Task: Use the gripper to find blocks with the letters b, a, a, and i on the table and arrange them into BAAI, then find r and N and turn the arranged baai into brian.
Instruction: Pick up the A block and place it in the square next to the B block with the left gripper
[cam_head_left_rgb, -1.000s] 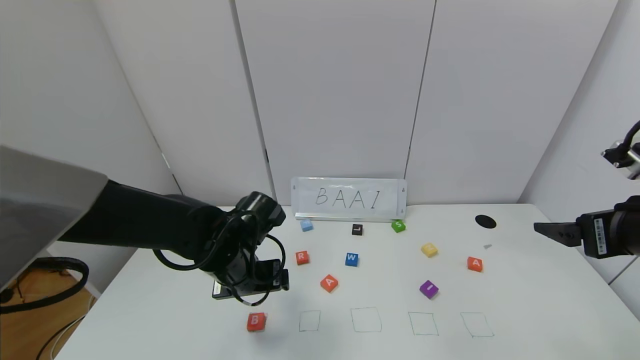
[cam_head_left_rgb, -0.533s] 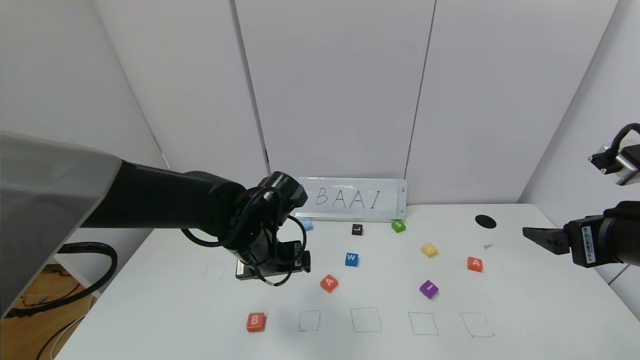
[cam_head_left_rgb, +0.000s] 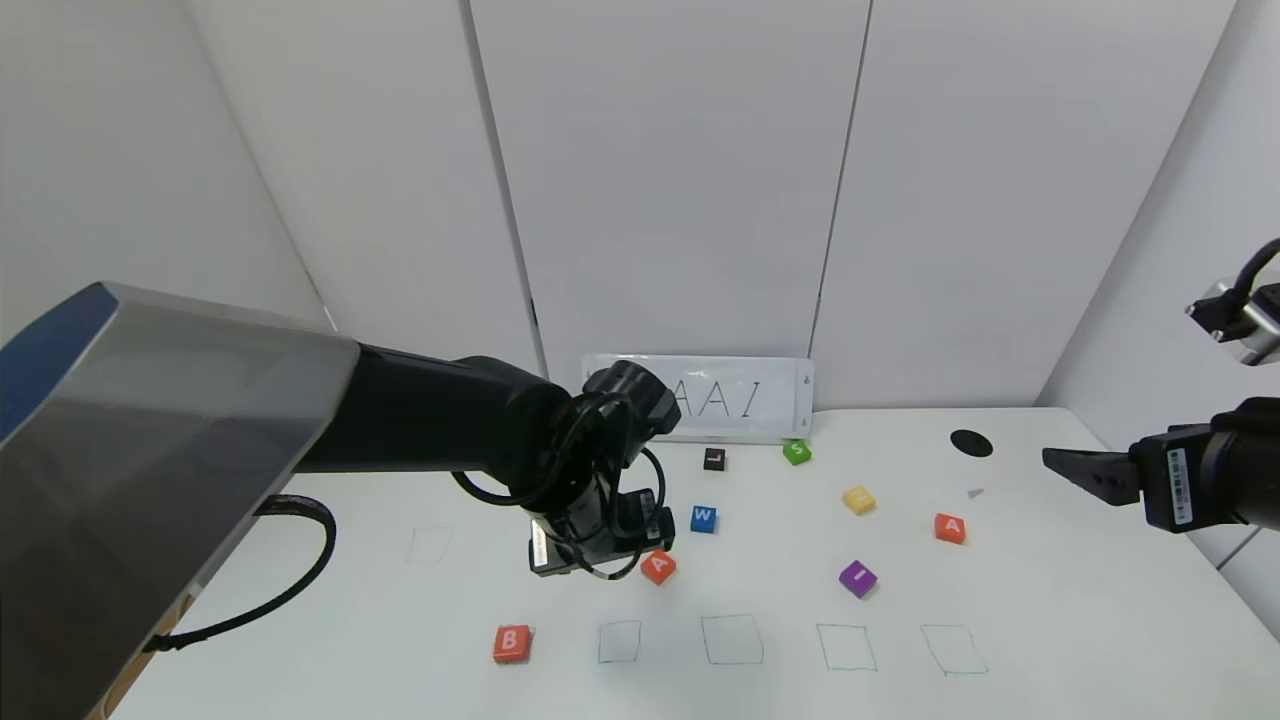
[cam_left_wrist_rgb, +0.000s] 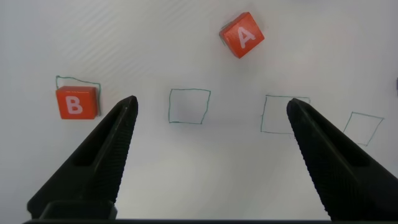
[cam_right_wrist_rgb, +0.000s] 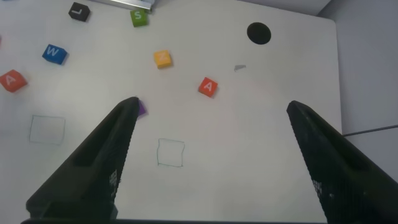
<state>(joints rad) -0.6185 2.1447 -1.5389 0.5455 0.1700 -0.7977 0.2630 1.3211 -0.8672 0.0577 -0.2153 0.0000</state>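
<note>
Left gripper (cam_head_left_rgb: 600, 560), black two-finger unit on a bulky black and silver-grey arm, hangs over the large white rounded-corner table (cam_head_left_rgb: 1050, 620) just left of the near orange-red A cube (cam_head_left_rgb: 658, 566). Left wrist view: its pointed fingers (cam_left_wrist_rgb: 99, 155) are spread wide with nothing between them.

Small orange-red B cube (cam_head_left_rgb: 511, 643) sits at the leftmost of the thin green hand-drawn squares along the near edge, roughly on its outline, slightly off. Next square (cam_head_left_rgb: 619, 641) to its right and the three beyond it hold nothing. A further faint square (cam_head_left_rgb: 430, 544) is drawn left of the arm.

The near A cube lies rotated relative to the squares, touching nothing visible. Blue W cube (cam_head_left_rgb: 703, 518) is just behind it. Black L cube (cam_head_left_rgb: 713, 459) and green S cube (cam_head_left_rgb: 796, 451) sit near the white sign (cam_head_left_rgb: 745, 400) at the back wall; the arm hides part of its lettering, "AAI" readable. R cube not visible, presumably behind the arm.

Yellow cube (cam_head_left_rgb: 858, 499): letter unreadable. Purple I cube (cam_head_left_rgb: 857, 578) is in front of it, behind the row of squares. Second orange-red A cube (cam_head_left_rgb: 949, 527) is further right, with a black round hole (cam_head_left_rgb: 970, 442) behind.

Right gripper (cam_head_left_rgb: 1075, 466) hovers off at the table's right edge, well apart from every cube; its fingers (cam_right_wrist_rgb: 93, 162) are fully spread and hold nothing.
</note>
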